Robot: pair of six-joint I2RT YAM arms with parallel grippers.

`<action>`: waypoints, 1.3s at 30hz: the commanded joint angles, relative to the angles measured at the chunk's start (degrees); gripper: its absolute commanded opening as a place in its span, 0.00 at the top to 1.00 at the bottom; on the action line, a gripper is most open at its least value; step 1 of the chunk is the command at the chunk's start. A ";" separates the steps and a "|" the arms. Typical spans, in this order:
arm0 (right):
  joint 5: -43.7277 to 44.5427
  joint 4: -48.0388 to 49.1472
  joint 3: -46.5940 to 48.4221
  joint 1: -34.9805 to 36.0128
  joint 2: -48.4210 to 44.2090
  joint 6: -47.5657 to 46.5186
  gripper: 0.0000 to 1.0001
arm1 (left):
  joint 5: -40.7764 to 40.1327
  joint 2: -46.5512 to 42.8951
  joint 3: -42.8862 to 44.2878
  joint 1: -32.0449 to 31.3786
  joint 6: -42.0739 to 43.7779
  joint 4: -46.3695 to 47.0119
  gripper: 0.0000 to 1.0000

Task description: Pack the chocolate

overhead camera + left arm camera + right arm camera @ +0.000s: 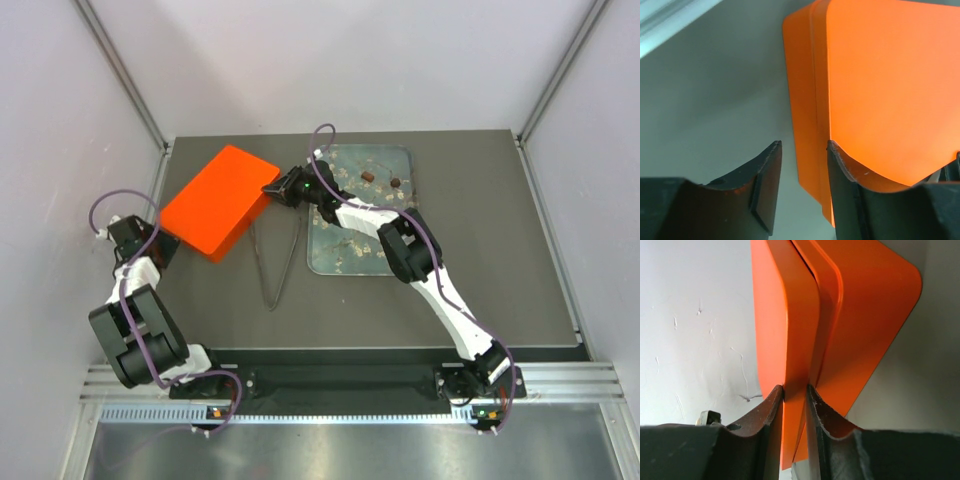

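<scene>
Chocolate: looks light, fragile, smudgy; pinch its sides gently.
Where: behind right claw, on tray.
Right claw: clamped on orange box edge.
Left claw: narrowly parted, empty.

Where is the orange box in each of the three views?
Top external: orange box sits upper left of centre.
Left wrist: fills the upper right, beyond the open left gripper.
Right wrist: centre, one panel pinched by the right gripper.
Shared landmark: the box's lid seam, in both wrist views.
</scene>
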 commanded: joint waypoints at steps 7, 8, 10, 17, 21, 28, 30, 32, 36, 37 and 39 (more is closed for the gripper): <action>0.71 8.04 2.82 0.02 1.63 -0.74 0.77 | 3.80 1.35 0.73 0.19 -1.66 3.02 0.56; 0.71 8.21 3.00 0.02 1.81 -0.66 0.76 | 3.80 1.35 0.82 0.28 -1.66 3.02 0.56; 0.62 8.21 3.44 -0.07 2.33 -0.57 0.76 | 3.54 0.74 0.82 0.19 -1.66 3.02 0.55; 0.80 9.35 3.97 -0.07 2.95 -0.39 0.75 | 4.24 0.65 1.35 0.19 -2.45 2.94 0.55; 0.71 11.37 4.06 -0.15 2.77 -0.13 0.75 | 4.94 0.82 1.96 0.19 -2.80 3.02 0.56; 0.97 13.05 4.49 -0.07 2.69 -0.13 0.71 | 5.38 0.91 2.40 0.28 -3.59 5.04 0.58; 0.97 13.14 4.67 -0.15 2.77 0.05 0.70 | 5.47 1.17 2.49 0.19 -3.77 5.40 0.59; 0.89 13.57 4.41 -0.15 2.69 -0.04 0.70 | 5.65 1.44 2.58 0.19 -3.77 5.74 0.59; 1.06 13.40 4.58 -0.15 2.69 -0.04 0.68 | 6.26 1.44 2.75 0.19 -4.12 6.63 0.59; 1.15 13.14 4.58 -0.24 2.69 -0.04 0.68 | 6.18 1.35 2.84 0.19 -4.03 6.63 0.59; 1.24 12.70 4.58 -0.24 2.60 0.05 0.68 | 6.09 1.52 3.37 0.19 -4.03 6.36 0.59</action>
